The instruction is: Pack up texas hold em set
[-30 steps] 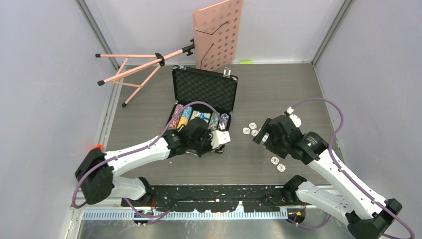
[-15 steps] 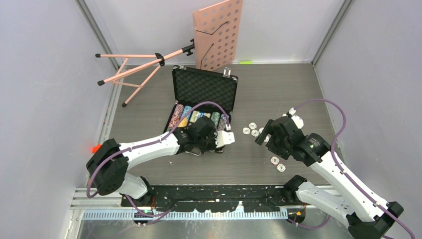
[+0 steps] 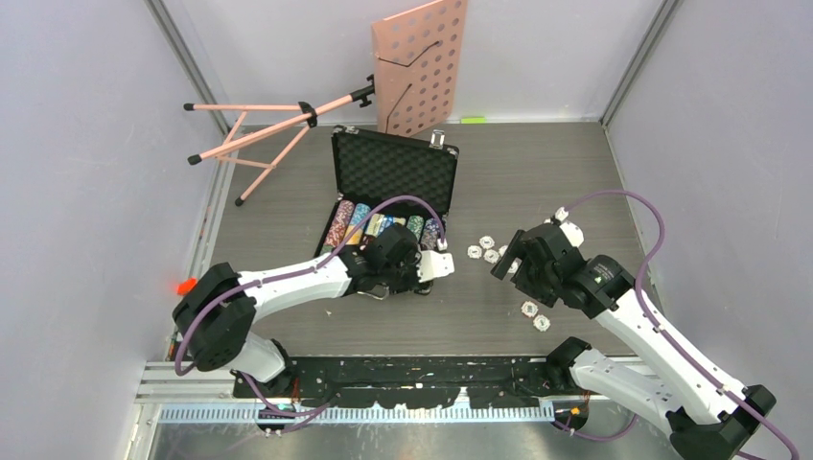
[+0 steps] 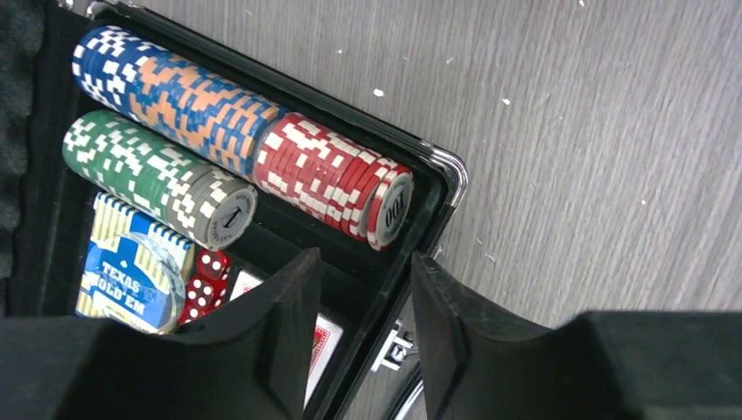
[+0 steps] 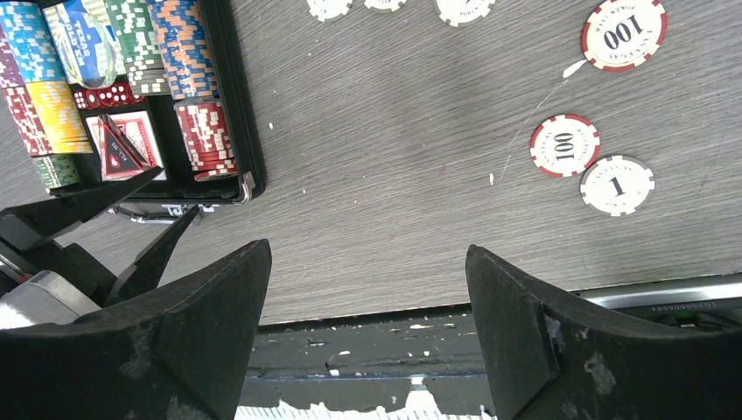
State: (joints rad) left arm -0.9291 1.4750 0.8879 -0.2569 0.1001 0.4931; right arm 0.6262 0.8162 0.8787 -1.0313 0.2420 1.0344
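Observation:
The black case [image 3: 395,171] lies open on the table, its lid propped up behind. Rows of striped chips [image 3: 383,228] fill it: a red stack [image 4: 332,175], a blue-and-orange stack [image 4: 175,96] and a green stack [image 4: 149,171]. Beside them lie a card deck [image 4: 131,276] and red dice [image 4: 206,280]. My left gripper [image 4: 363,262] hangs open over the case's front right corner, one finger inside the rim and one outside, holding nothing. My right gripper [image 5: 367,254] is wide open and empty above bare table. Loose chips [image 3: 482,252] [image 5: 564,144] lie to the right of the case.
A pink perforated music stand [image 3: 420,67] leans at the back wall, its tripod [image 3: 268,129] lying at the back left. Two more loose chips [image 3: 535,315] sit near the right arm. A black rail [image 3: 412,369] runs along the near edge.
The left gripper's jaws have parted from shut, and that arm has shifted a little right along the case front. The right arm has barely moved.

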